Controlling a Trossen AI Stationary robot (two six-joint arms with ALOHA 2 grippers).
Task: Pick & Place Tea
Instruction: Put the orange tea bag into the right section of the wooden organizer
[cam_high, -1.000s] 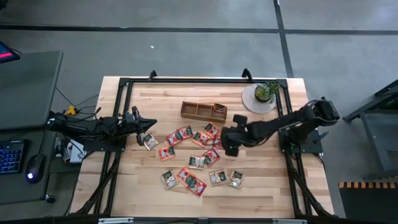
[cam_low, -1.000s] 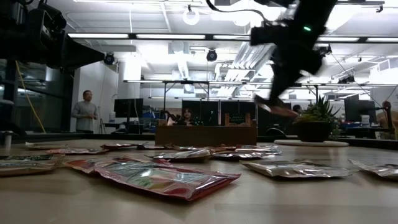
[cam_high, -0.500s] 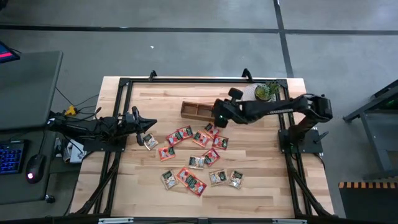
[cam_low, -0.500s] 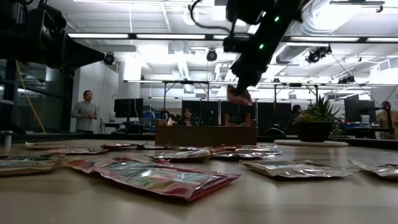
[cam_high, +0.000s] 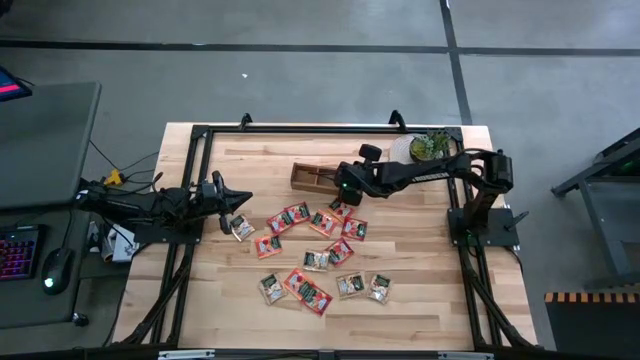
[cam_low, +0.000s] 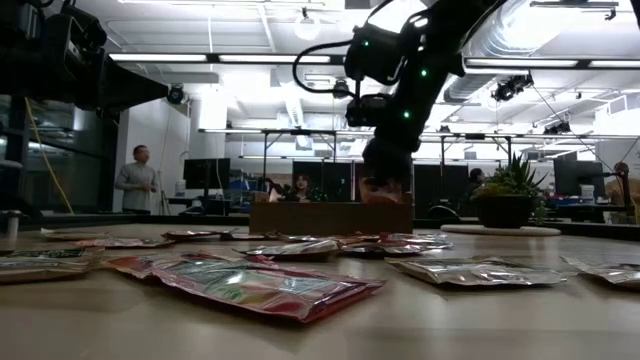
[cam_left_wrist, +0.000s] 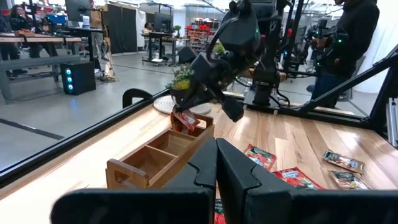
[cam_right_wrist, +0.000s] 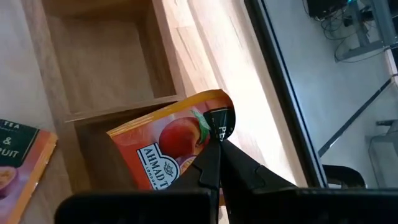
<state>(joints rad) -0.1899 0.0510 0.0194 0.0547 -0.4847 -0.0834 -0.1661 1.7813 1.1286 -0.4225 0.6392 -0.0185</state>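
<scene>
While the pale wooden table (cam_high: 420, 290) is littered with small flat red and grey-green tea sachets (cam_high: 318, 258), the long brown three-compartment wooden tray (cam_left_wrist: 158, 158) sits near its far edge. Right gripper (cam_high: 345, 186) pinches an orange peach tea sachet (cam_right_wrist: 171, 146) over the tray's end compartment. Left gripper (cam_high: 243, 201) waits at the left edge, fingers together, empty.

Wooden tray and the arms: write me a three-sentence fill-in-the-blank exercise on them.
1. The right gripper is shut on a ____-coloured tea sachet.
2. That sachet hangs over the wooden tray, which has ____ compartments.
3. The left gripper waits with its fingers ____.

Missing words: orange; three; shut
</scene>
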